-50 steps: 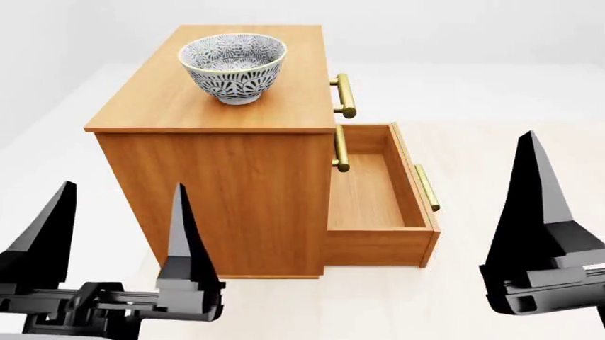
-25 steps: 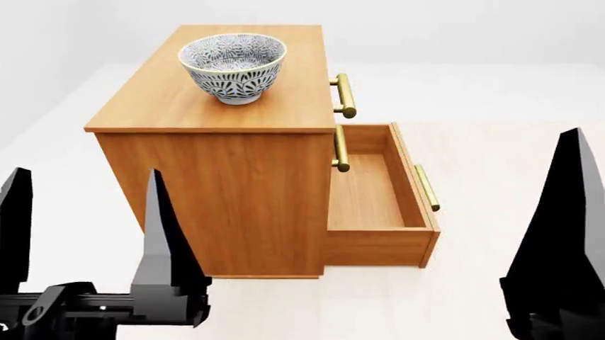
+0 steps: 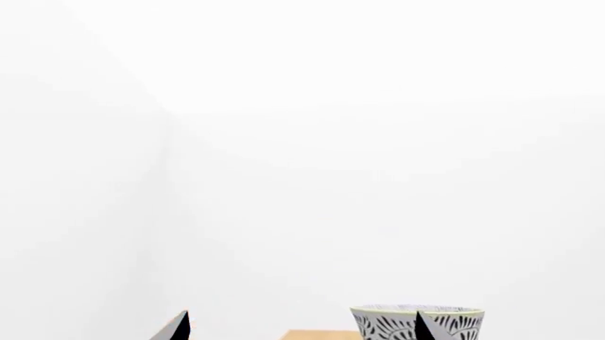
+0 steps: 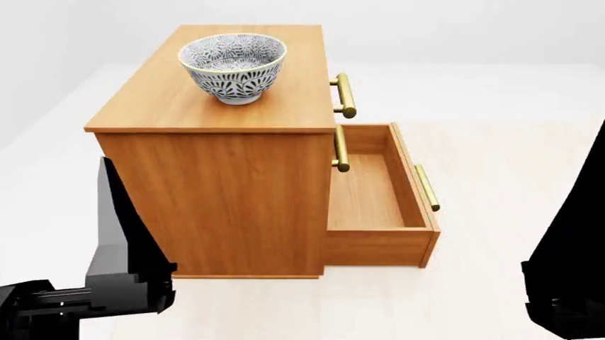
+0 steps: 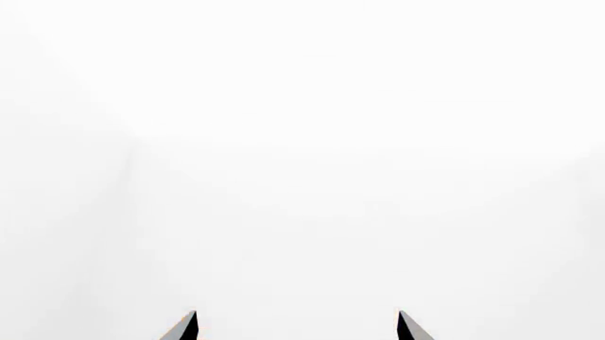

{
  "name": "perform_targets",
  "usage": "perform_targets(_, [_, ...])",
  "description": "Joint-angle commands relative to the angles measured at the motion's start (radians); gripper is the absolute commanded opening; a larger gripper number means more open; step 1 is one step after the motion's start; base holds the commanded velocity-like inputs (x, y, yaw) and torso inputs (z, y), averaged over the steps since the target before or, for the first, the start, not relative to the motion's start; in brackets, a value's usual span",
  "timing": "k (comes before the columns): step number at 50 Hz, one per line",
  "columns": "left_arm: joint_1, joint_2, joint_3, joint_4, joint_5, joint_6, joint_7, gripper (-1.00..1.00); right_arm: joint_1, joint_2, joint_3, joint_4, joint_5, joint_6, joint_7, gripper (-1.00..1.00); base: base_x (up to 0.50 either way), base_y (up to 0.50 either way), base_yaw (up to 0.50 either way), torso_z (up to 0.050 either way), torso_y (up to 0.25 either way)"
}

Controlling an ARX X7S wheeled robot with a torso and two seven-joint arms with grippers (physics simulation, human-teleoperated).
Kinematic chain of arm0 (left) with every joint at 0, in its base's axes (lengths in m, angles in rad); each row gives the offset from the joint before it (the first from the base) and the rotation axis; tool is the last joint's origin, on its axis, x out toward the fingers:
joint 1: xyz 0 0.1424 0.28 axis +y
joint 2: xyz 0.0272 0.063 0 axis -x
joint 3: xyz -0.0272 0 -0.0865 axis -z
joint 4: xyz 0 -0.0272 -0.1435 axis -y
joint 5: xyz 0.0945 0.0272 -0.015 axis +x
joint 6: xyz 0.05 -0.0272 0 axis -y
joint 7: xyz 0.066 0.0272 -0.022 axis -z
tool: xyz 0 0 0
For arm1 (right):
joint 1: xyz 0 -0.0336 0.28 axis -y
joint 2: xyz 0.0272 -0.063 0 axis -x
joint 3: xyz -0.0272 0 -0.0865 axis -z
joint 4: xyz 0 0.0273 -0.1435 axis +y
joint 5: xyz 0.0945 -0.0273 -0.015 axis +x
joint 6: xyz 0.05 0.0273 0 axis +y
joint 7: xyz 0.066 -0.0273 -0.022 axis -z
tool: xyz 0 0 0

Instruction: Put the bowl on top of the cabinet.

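Sat upright at upper centre of the head view, the bowl [image 4: 232, 65], on the flat top of the cabinet [image 4: 227, 177], toward its far end; stood pulled out at centre right, the bottom drawer [image 4: 378, 205], brass handles [image 4: 344, 95] showing; hung low at lower left, the left hand [image 3: 300, 327], spread wide, holding nothing; likewise wide and bare, the right hand [image 5: 295, 326], at the lower right edge.

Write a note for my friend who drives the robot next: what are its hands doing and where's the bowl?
Left gripper: open, empty, low in front of the cabinet.
Right gripper: open, empty, off to the right.
Bowl: upright on the cabinet top, nothing touching it.
Bottom drawer: pulled out, looks empty.
Done: bowl is on top.
Left: nothing for the bowl; perhaps just keep the arms clear.
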Motion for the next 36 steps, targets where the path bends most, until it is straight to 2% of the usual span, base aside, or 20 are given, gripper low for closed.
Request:
perform_targets(1, [-0.021, -0.023, 0.018, 0.000, 0.011, 0.015, -0.010, 1.00, 0.006, 0.000, 0.011, 0.000, -0.049, -0.002, 0.044, 1.00, 0.00, 0.00, 0.00, 0.000, 0.000])
perform_targets(18, [-0.076, -0.084, 0.064, 0.000, 0.028, 0.083, -0.010, 1.00, 0.004, 0.000, 0.019, 0.000, -0.088, -0.044, 0.070, 1.00, 0.00, 0.00, 0.00, 0.000, 0.000])
perform_targets(27, [-0.192, -0.123, 0.159, 0.000, 0.023, 0.141, -0.010, 1.00, 0.019, 0.000, 0.039, -0.001, -0.071, -0.040, 0.068, 1.00, 0.00, 0.00, 0.00, 0.000, 0.000])
perform_targets(34, [-0.204, -0.139, 0.175, 0.000, 0.046, 0.156, -0.010, 1.00, 0.032, 0.000, 0.056, -0.001, -0.045, -0.032, 0.055, 1.00, 0.00, 0.00, 0.00, 0.000, 0.000])
perform_targets(35, [-0.217, -0.144, 0.186, 0.000, 0.046, 0.164, -0.010, 1.00, 0.037, 0.000, 0.061, -0.001, -0.039, -0.029, 0.051, 1.00, 0.00, 0.00, 0.00, 0.000, 0.000])
perform_targets(36, [-0.298, -0.154, 0.237, 0.000, 0.015, 0.175, -0.010, 1.00, 0.039, 0.000, 0.065, -0.001, -0.034, -0.029, 0.049, 1.00, 0.00, 0.00, 0.00, 0.000, 0.000])
